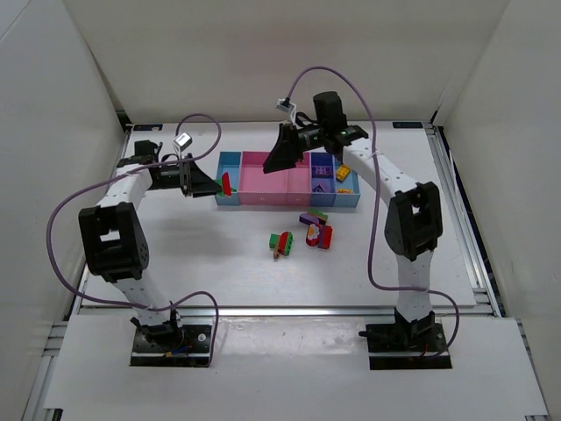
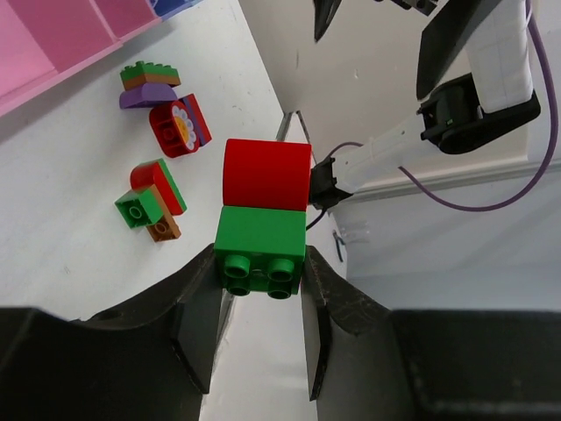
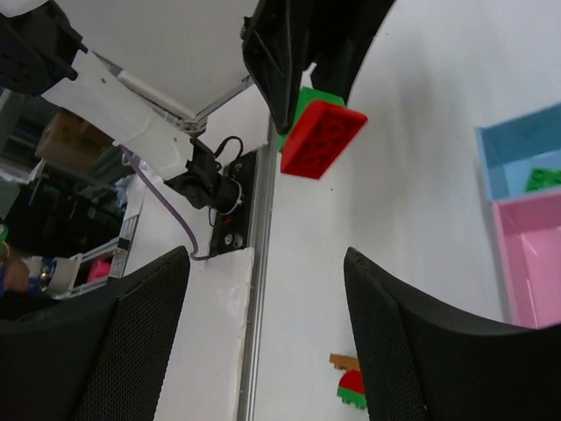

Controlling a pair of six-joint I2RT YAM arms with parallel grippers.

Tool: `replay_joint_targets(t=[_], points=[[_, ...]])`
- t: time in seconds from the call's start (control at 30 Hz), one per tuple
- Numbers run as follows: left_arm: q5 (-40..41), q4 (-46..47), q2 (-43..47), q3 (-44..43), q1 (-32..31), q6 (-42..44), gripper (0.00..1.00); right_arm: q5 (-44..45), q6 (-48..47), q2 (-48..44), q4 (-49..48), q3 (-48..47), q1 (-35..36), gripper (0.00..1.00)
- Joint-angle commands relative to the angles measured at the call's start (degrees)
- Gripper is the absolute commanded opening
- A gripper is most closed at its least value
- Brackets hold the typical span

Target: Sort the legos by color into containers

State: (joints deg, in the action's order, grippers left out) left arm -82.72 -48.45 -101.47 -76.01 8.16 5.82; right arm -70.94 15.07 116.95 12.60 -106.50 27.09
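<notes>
Top view: left end effector (image 1: 221, 184) sits at the left end of the bin row (image 1: 263, 186), loose legos (image 1: 302, 232) on the surface (image 1: 202, 254) nearby. Left wrist: it's clamped on a green lego (image 2: 261, 241) with a red lego (image 2: 266, 174) stuck on. Right wrist: right end effector (image 3: 263, 342) gapes wide, empty.

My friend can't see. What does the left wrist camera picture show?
The left gripper pinches a green brick that is joined to a red brick. Past them, a few loose bricks lie on the white table, and pink bins fill the top left corner.
</notes>
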Motion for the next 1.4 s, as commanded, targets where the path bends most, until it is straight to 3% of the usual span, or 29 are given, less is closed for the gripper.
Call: replay_joint_targets(t=[0.0, 0.2, 0.4, 0.9, 1.0, 1.03, 1.27, 1.3, 1.37], points=[[-7.11, 0.11, 3.38, -3.0, -1.66, 2.7, 0.1, -2.01, 2.68, 2.4, -4.07, -5.02, 2.69, 0.75], [-6.05, 0.19, 3.56, -5.29, -3.59, 3.67, 0.1, -1.22, 7.42, 6.71, -8.47, -8.37, 4.11, 0.8], [-4.74, 0.19, 3.3, -7.31, -5.61, 4.46, 0.1, -0.87, 6.37, 8.82, -6.71, -11.89, 5.08, 0.84], [-4.38, 0.19, 0.92, -11.71, -8.08, 5.34, 0.1, -0.87, 6.46, 12.69, -6.01, -17.25, 8.5, 0.85], [-4.38, 0.19, 0.75, -11.97, -8.07, 5.34, 0.1, 0.53, 6.38, 12.61, -4.79, -16.99, 8.85, 0.8], [-4.38, 0.19, 0.75, -12.06, -7.99, 5.34, 0.1, 0.97, 6.2, 12.52, -4.43, -16.81, 8.86, 0.71], [-3.5, 0.19, 0.22, -12.59, -7.99, 6.21, 0.1, 1.15, 4.88, 11.64, -2.84, -15.41, 8.68, 0.38], [-3.5, 0.19, 0.22, -12.59, -7.99, 6.22, 0.1, 0.98, 4.79, 11.55, -2.67, -15.23, 8.59, 0.3], [-3.15, 0.19, 0.13, -12.59, -8.08, 6.39, 0.1, 0.8, 4.79, 11.11, -2.84, -14.62, 8.42, 0.23]])
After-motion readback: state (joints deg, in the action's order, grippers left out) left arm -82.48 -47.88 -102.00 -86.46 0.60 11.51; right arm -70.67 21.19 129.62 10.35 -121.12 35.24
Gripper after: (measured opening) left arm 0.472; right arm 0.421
